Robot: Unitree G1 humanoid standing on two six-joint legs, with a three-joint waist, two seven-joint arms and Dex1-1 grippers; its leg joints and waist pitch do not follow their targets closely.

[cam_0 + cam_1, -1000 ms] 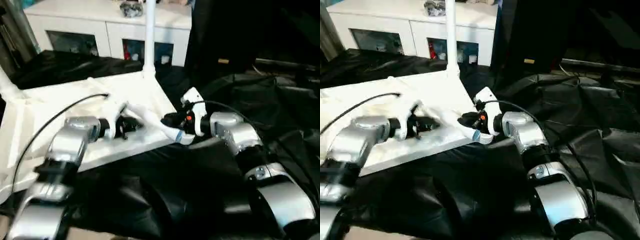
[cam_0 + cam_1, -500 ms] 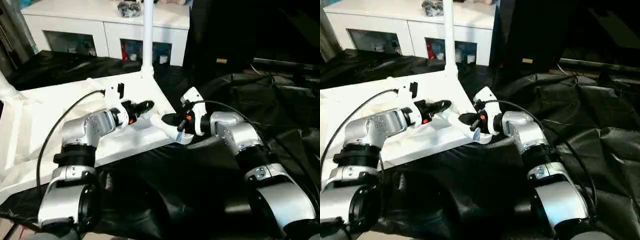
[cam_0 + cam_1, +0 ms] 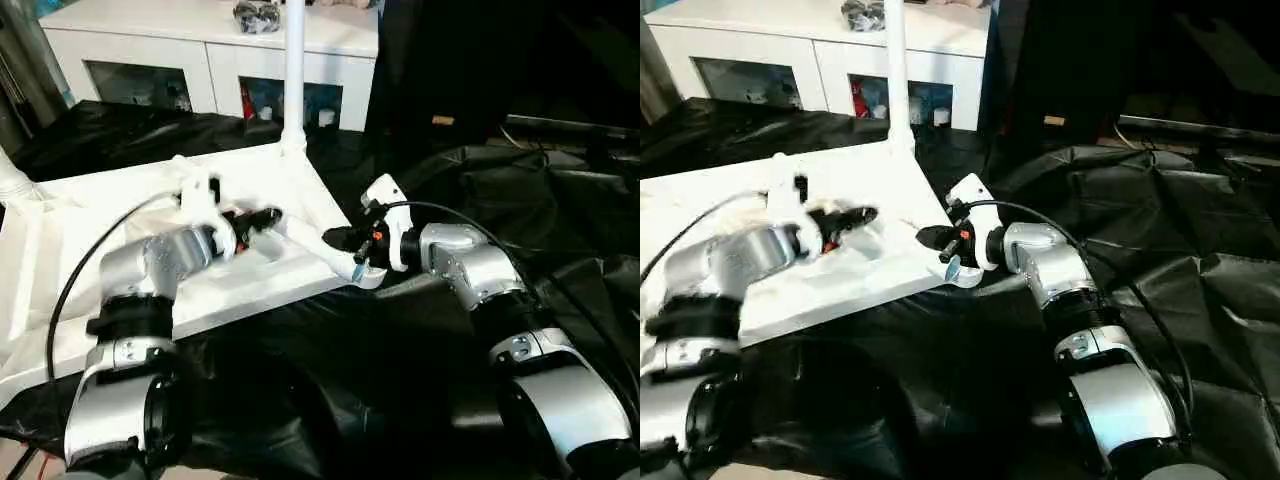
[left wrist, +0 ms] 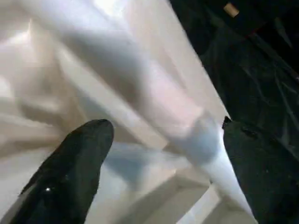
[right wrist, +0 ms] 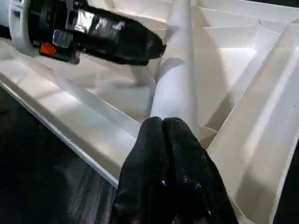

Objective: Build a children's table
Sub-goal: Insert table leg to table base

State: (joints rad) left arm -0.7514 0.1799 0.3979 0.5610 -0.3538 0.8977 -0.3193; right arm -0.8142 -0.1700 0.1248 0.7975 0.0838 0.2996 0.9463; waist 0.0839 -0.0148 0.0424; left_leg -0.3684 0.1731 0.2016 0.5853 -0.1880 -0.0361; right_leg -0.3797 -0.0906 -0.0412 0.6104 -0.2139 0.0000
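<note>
Right wrist view shows the right gripper (image 5: 163, 122) pinched shut beside the smooth, light leg (image 5: 175, 88); left gripper (image 4: 159, 135) spreads wide around it, best held mid-tube.

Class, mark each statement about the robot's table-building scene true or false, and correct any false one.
1. The table top lies with its ribbed underside up. True.
2. A leg stands upright in the far corner socket. True.
3. A loose leg lies between the two pincers. True.
4. The left pincer is clamped shut. False: its fingers stand apart.
5. The cabinet behind is black. False: it is white.
</note>
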